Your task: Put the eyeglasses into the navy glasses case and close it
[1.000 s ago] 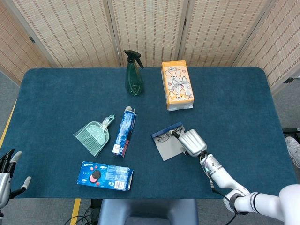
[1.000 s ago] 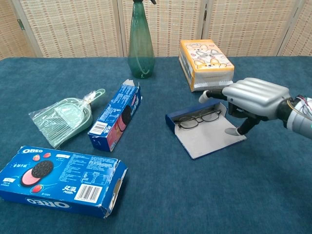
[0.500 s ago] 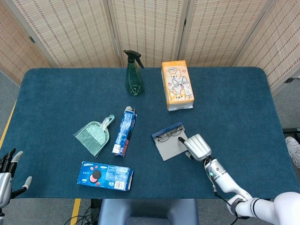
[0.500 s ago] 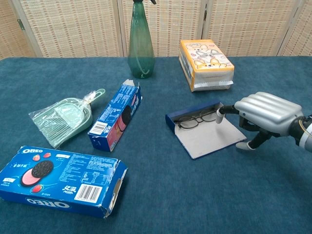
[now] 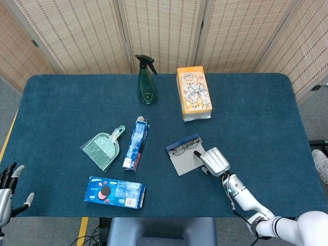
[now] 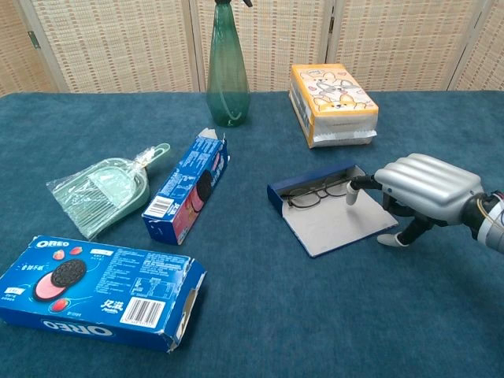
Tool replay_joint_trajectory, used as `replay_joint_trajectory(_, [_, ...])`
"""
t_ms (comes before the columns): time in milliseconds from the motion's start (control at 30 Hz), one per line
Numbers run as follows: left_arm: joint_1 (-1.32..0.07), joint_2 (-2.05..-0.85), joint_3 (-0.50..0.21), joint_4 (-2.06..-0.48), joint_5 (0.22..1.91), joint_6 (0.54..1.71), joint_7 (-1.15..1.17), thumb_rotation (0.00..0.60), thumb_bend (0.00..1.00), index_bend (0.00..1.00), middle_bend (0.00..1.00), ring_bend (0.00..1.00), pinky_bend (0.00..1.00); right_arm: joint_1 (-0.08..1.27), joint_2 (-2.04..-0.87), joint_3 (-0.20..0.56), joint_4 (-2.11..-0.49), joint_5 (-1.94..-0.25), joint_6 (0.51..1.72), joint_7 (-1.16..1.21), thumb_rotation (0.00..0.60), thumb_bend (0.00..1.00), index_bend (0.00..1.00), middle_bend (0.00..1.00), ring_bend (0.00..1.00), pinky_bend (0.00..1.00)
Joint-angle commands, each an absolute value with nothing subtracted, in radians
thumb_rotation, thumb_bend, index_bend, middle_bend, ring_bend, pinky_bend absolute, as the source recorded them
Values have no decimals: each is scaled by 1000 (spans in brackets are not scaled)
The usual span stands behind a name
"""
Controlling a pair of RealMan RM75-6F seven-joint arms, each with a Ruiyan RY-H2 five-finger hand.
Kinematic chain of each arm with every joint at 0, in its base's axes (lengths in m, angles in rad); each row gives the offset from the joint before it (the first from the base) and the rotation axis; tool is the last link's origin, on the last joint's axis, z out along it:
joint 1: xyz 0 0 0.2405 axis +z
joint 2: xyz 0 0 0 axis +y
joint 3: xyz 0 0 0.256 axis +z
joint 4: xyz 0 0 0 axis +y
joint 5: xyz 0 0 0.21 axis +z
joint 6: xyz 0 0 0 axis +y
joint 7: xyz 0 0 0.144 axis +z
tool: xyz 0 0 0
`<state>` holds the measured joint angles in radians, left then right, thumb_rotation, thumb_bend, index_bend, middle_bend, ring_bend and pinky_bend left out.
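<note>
The navy glasses case (image 5: 182,140) (image 6: 312,181) lies open near the table's middle, its grey lid (image 5: 184,162) (image 6: 337,225) flat toward me. The eyeglasses (image 5: 184,148) (image 6: 315,194) rest inside the tray, folded. My right hand (image 5: 215,160) (image 6: 426,187) hovers at the lid's right edge and holds nothing. One fingertip reaches to the tray's right end, and the thumb points down at the lid's right corner. My left hand (image 5: 8,192) hangs off the table's near left corner, fingers spread and empty; the chest view does not show it.
A green spray bottle (image 5: 145,81) and an orange tissue box (image 5: 193,93) stand at the back. A blue biscuit carton (image 5: 136,143), a green dustpan set (image 5: 103,148) and an Oreo box (image 5: 115,192) lie left of the case.
My right hand drew back from over the case toward the near right, then edged slightly left. The eyeglasses stayed in the tray and the lid stayed open.
</note>
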<state>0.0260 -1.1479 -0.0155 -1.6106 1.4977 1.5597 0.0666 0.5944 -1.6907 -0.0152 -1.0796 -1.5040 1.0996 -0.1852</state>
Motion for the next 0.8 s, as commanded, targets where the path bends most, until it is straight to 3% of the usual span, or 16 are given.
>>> replay_joint_trajectory(33, [26, -1149, -16, -1610, 1499, 1560, 65, 600, 361, 104, 0, 5, 138, 597, -1697, -10, -1074, -1504, 1092, -190, 600, 205, 321, 1000, 1000, 1000])
replay_joint_trajectory(367, [28, -1148, -16, -1607, 1497, 1563, 62, 600, 361, 104, 0, 6, 138, 607, -1722, 4, -1042, -1518, 1082, -198, 600, 209, 346, 1000, 1000, 1000])
replay_joint_trajectory(800, [32, -1148, -14, -1601, 1497, 1566, 56, 600, 361, 104, 0, 5, 138, 607, -1728, 13, -1021, -1538, 1097, -180, 600, 312, 392, 1000, 1000, 1000])
